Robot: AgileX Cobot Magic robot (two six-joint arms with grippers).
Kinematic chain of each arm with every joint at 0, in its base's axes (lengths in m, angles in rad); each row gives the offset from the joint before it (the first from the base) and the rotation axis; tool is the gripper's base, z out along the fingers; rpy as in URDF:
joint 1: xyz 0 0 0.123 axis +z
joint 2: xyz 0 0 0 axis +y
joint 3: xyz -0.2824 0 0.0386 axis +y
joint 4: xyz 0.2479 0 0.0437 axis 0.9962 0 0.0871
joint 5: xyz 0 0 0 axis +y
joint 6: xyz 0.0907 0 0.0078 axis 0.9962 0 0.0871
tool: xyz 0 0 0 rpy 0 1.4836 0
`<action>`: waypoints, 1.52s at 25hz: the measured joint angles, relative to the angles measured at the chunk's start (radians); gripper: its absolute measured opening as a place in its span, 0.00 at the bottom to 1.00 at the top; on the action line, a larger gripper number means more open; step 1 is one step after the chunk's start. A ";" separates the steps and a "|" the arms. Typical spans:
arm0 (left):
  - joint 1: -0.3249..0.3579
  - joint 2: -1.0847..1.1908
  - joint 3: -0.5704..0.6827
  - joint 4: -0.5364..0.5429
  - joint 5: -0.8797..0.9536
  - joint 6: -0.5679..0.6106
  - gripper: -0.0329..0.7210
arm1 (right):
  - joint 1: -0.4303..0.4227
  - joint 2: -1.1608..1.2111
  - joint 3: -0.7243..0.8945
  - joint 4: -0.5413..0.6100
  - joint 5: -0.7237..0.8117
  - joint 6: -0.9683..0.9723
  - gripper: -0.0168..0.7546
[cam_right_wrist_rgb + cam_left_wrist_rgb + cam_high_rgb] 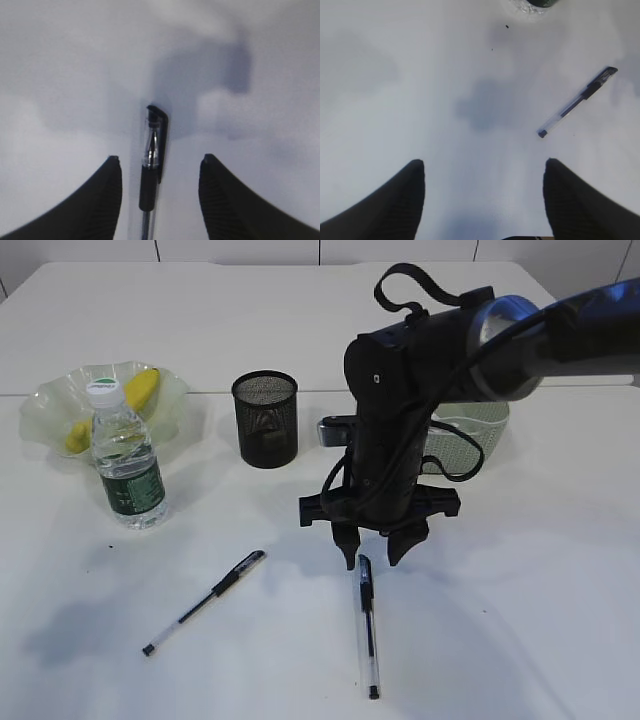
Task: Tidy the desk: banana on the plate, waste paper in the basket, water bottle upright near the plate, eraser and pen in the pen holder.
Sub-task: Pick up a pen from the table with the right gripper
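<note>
My right gripper [378, 555] hangs open just above the table, its fingers either side of the capped end of a clear black-capped pen [367, 625]. In the right wrist view that pen [152, 165] lies between the open fingers [112, 175], untouched. A second pen [205, 602] lies slanted to the left. My left gripper [482, 162] is open over bare table, with that pen [577, 101] ahead on its right. The banana [140, 388] lies on the glass plate [40, 405]. The water bottle [125, 455] stands upright beside it. The black mesh pen holder [265, 418] stands behind. Eraser and waste paper are not visible.
A pale green basket [478, 435] stands at the back right, mostly hidden behind my right arm. The white table runs on to the front and right. The left arm does not show in the exterior view.
</note>
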 joint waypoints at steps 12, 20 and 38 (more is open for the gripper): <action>0.000 0.000 0.000 0.000 0.002 0.000 0.74 | 0.000 0.070 0.000 0.100 -0.006 0.003 0.50; 0.000 0.000 0.000 0.000 0.005 0.000 0.74 | 0.000 0.073 0.000 0.096 -0.006 0.003 0.49; 0.000 0.000 0.000 0.000 0.013 0.000 0.74 | 0.000 0.077 0.000 0.090 -0.006 -0.060 0.11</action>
